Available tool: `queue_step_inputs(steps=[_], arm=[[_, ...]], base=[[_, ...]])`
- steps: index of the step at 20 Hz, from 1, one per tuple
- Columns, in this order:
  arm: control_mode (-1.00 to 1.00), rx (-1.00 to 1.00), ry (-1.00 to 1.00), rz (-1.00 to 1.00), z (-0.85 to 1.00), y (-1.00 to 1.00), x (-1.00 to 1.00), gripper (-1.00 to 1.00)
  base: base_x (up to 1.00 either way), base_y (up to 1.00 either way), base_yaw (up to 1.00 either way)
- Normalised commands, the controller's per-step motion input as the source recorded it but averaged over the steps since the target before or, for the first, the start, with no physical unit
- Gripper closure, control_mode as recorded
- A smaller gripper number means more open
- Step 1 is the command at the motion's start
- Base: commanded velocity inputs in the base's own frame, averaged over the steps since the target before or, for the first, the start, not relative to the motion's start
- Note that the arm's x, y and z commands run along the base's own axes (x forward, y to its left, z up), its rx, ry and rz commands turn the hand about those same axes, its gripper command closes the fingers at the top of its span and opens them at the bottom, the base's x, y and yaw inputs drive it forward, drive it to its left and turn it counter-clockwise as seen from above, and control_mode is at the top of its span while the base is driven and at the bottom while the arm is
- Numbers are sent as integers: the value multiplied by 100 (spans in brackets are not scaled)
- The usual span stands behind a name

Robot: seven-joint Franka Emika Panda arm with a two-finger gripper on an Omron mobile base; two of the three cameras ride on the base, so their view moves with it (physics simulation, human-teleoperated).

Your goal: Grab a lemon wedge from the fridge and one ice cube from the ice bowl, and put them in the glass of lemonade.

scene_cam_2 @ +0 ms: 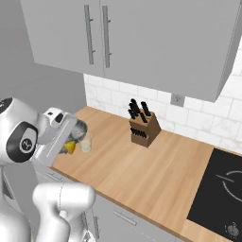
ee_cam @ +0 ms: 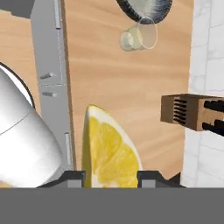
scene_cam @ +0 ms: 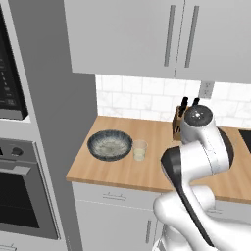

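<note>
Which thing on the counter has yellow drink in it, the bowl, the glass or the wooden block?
The glass. It is clear with pale yellow liquid inside. The bowl beside it is dark-rimmed and wide, and the knife block holds black handles.

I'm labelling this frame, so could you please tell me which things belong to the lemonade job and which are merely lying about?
Job:
lemon wedge, held in the jaws
ice bowl
glass of lemonade

Lying about:
knife block
oven
cooktop
</note>
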Motion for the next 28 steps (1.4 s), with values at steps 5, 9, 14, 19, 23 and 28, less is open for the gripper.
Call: queue_step_inputs(steps=[5, 9, 14, 19, 23, 28], arm=[[-100, -56, 41, 66, 0, -2, 7, 100], [-100, -53, 34, 65, 0, -9, 39, 100], [-100, -47, 22, 58, 0, 0, 53, 100], [-100, -32, 17, 66, -1, 0, 59, 100], [-100, -24, 13, 47, -20, 27, 43, 100], [-100, -9, 3, 4, -12, 30, 31, 100]], base=[[0, 0, 0], [0, 0, 0], [0, 0, 0], [0, 0, 0], [0, 0, 0], [0, 0, 0]])
